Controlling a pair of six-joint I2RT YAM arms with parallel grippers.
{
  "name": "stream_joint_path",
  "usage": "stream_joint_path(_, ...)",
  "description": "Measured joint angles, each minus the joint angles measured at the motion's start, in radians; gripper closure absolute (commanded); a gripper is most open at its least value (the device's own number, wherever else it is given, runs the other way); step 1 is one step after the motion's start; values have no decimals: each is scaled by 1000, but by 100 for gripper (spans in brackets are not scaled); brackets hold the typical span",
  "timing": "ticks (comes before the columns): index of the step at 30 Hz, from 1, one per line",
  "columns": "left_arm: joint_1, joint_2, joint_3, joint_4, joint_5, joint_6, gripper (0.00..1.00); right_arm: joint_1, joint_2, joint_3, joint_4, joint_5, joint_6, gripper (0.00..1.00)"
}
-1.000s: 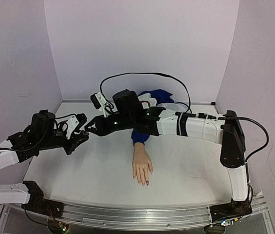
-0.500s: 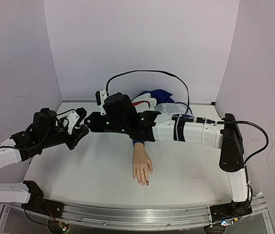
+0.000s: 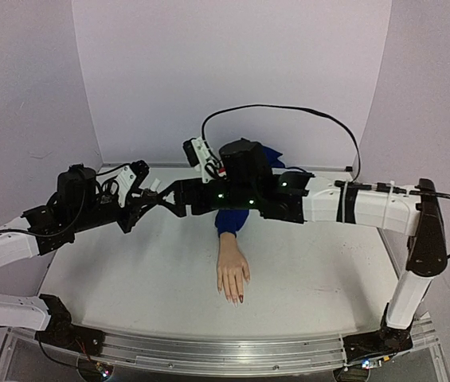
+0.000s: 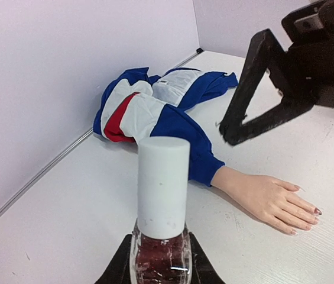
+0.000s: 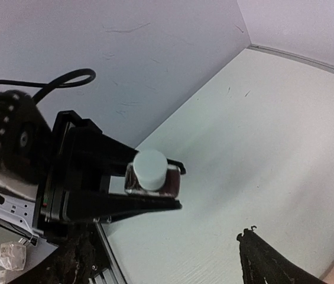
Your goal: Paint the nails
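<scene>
**Lilac walls, white worktop: bottle clamped in one tool, the other spread wide**

Pale lilac walls [image 3: 232,72] enclose a white worktop [image 3: 145,270] on three sides. Above its left half the two tools are brought tip to tip.

A small polish bottle [image 4: 162,248] of dark red liquid is held upright in the left tool [image 4: 162,269], whose jaws are closed on the glass body. Its white cap [image 4: 164,186] stands clear above the fingers.

The right tool [image 3: 167,199] is pointed at that cap from just beside it. Its jaws are spread wide and nothing is held between them. In the right wrist view the bottle is seen straight ahead of this tool, apart from its fingers.

A mannequin hand [image 3: 232,274] is laid palm down on the worktop, below and in front of the right tool and off to the right of the left tool. Its wrist is covered by a blue sleeve [image 3: 228,221], part of a blue, white and red jacket [image 4: 155,112] bunched by the back wall. The nails [image 4: 308,216] are turned towards the arm bases, well apart from both tools. One nail is seen to be dark red, while the others look pale pink.
</scene>
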Motion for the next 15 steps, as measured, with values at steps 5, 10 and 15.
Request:
stream_joint_path(5, 31, 6, 6, 6, 116, -32, 100, -42, -115, -109, 1, -75, -89, 9)
stream_joint_path(10, 56, 59, 51, 4, 464, -85, 100, -85, -153, -180, 0, -214, -248, 18)
stream_joint_path(15, 55, 110, 85, 14, 736, -135, 100, -127, -153, -187, 2, -360, -340, 30)
